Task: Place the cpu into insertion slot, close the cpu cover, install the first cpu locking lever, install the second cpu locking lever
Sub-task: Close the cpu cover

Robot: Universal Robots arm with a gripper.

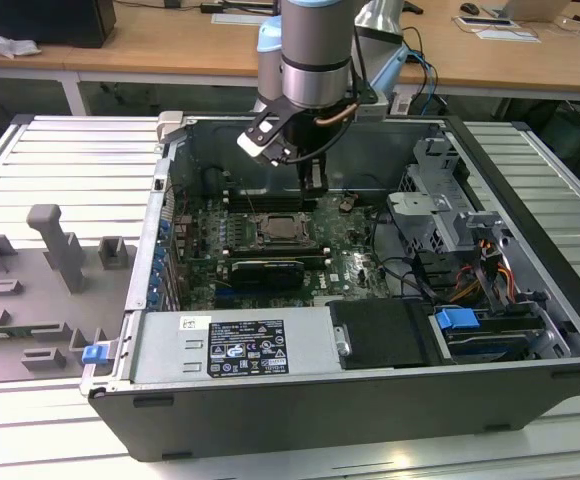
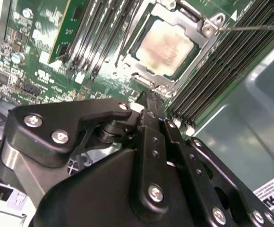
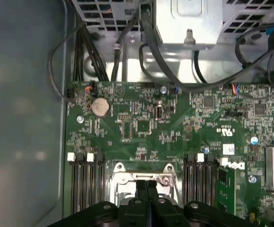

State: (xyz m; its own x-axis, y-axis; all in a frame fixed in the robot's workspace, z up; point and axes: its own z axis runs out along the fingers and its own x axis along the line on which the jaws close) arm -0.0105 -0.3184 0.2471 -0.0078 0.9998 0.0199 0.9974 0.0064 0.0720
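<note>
The cpu point(image 2: 167, 47) lies in the insertion slot point(image 1: 280, 231) mid-motherboard point(image 3: 141, 111), with the cpu cover point(image 2: 199, 43) seemingly down. The gripper point(image 2: 149, 101), fingers pressed together and empty, hovers just beside it. Likely the lever stage: the thin wire lever point(image 2: 255, 27) needs a precise push.

Just beyond the black claw point(image 2: 149, 98), the cpu point(image 2: 167, 46) is dull silver-grey, perhaps smeared tan, framed by the silver cpu cover point(image 2: 193, 19). The circuit board point(image 2: 33, 71) is green, striped with black memory slots point(image 2: 222, 71).
</note>
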